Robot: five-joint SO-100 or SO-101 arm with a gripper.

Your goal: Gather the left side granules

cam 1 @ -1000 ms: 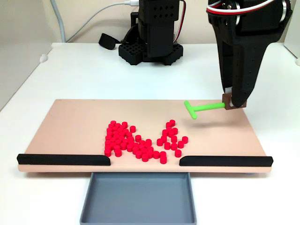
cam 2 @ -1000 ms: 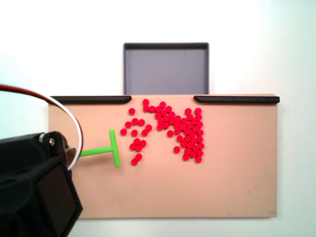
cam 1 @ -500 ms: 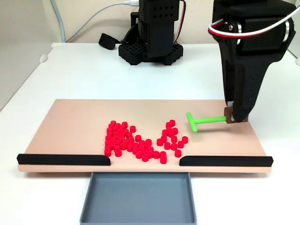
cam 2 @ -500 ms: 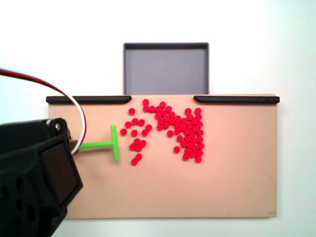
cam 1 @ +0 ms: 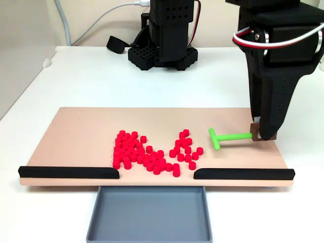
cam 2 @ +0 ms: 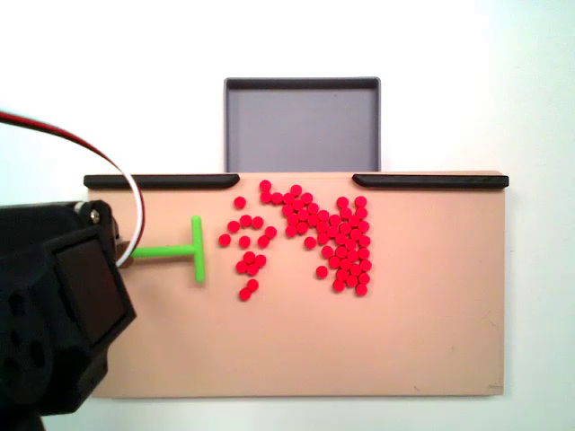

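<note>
claw is pinching the green T-shaped pusher by its stem end | granules are lying on the board, loose, at 9 o'clock of the pusher head | likely light and prone to rolling, so pushing beats gripping | tray is waiting at 6 o'clock

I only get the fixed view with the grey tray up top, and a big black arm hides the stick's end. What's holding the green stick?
Observer: In a fixed view, the gripper pinches the end of the handle of the green T-shaped tool.
Operator: Where does the arm come from?
Observer: Its black base stands on the white table behind the board, on the side opposite the tray.
</note>
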